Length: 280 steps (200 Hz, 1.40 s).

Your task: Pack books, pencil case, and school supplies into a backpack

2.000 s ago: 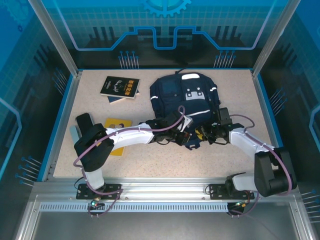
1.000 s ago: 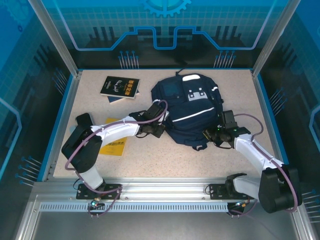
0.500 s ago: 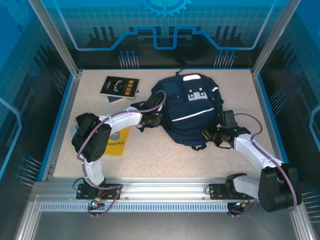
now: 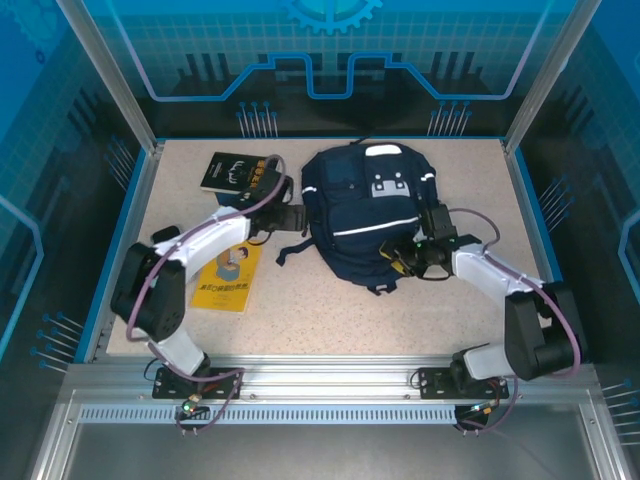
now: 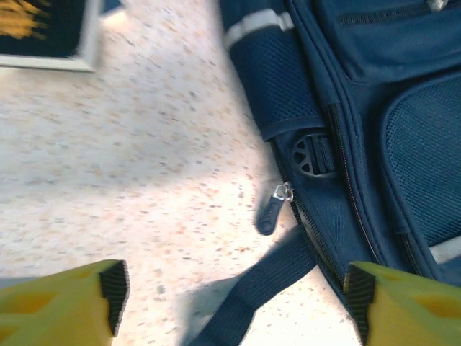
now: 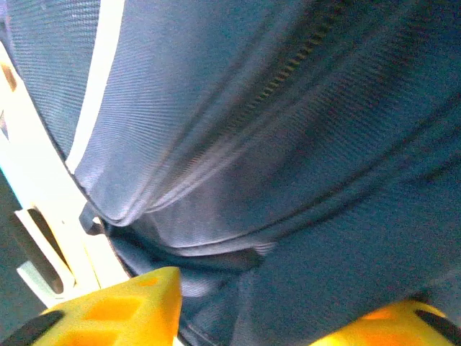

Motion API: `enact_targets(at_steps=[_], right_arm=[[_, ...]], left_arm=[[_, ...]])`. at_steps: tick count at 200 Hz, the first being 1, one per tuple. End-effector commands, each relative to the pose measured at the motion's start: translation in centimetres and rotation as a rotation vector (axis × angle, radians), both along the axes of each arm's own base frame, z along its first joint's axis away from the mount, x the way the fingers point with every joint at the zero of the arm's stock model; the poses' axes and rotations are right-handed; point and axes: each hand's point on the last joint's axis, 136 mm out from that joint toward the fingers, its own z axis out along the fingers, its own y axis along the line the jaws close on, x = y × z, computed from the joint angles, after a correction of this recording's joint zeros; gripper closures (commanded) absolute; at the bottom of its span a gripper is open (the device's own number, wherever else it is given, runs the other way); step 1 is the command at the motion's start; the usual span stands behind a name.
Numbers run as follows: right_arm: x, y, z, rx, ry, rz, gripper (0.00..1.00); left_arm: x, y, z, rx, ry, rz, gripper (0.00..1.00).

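Barely started, I'd say. Backpack (image 4: pixel 370 200) lies flat mid-worktop (image 4: pixel 320 310), zip looks open (zip pull (image 5: pixel 269 214) rests by the bag's edge). Black book (image 4: pixel 237 172) sits far left, yellow book (image 4: pixel 226 282) nearer; both lie out, nothing packed yet. L arm (image 4: pixel 215 240) hovers beside the bag, jaws wide open & empty. R arm (image 4: pixel 490 275) presses into the bag's other side, jaws partway apart against fabric; can't tell if they pinch it. To do: load everything.

Speckled table (image 4: pixel 330 320) with backpack (image 4: pixel 370 215), books (image 4: pixel 232 172)
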Motion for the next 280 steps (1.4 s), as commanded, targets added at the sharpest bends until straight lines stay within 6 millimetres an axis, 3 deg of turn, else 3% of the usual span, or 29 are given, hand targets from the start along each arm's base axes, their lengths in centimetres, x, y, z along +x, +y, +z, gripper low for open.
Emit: enact_targets(at_steps=[1, 45, 83, 120, 152, 201, 235, 252, 280], right_arm=[[1.5, 2.8, 2.6, 0.014, -0.112, 0.204, 0.44], [0.4, 3.1, 3.7, -0.076, -0.145, 0.263, 0.26], [-0.9, 2.8, 4.7, -0.184, -0.169, 0.287, 0.21], [-1.3, 4.1, 6.2, -0.194, -0.207, 0.319, 0.20], [-1.3, 5.4, 7.1, -0.208, -0.237, 0.338, 0.20], [-1.3, 7.8, 6.5, -0.230, -0.228, 0.382, 0.21], [-1.3, 10.0, 5.5, -0.261, -0.224, 0.442, 0.27], [-1.5, 11.4, 5.2, -0.288, -0.238, 0.484, 0.28], [-1.7, 14.6, 4.1, -0.314, -0.247, 0.570, 0.30]], left_arm=[[-2.4, 4.4, -0.9, -0.036, 0.067, 0.173, 0.06], [-7.6, 11.0, -4.2, -0.039, 0.174, 0.412, 0.01], [-11.0, 13.3, -7.6, -0.070, 0.284, 0.525, 0.01], [-12.1, 11.4, -10.2, -0.166, 0.382, 0.501, 0.01], [-12.5, 8.4, -10.8, -0.255, 0.436, 0.404, 0.02], [-13.8, 2.6, -10.2, -0.356, 0.499, 0.301, 0.03], [-13.6, -0.9, -7.7, -0.487, 0.465, 0.241, 0.04], [-12.9, -0.2, -5.5, -0.460, 0.391, 0.212, 0.02], [-12.3, 4.2, -3.9, -0.355, 0.336, 0.283, 0.01]])
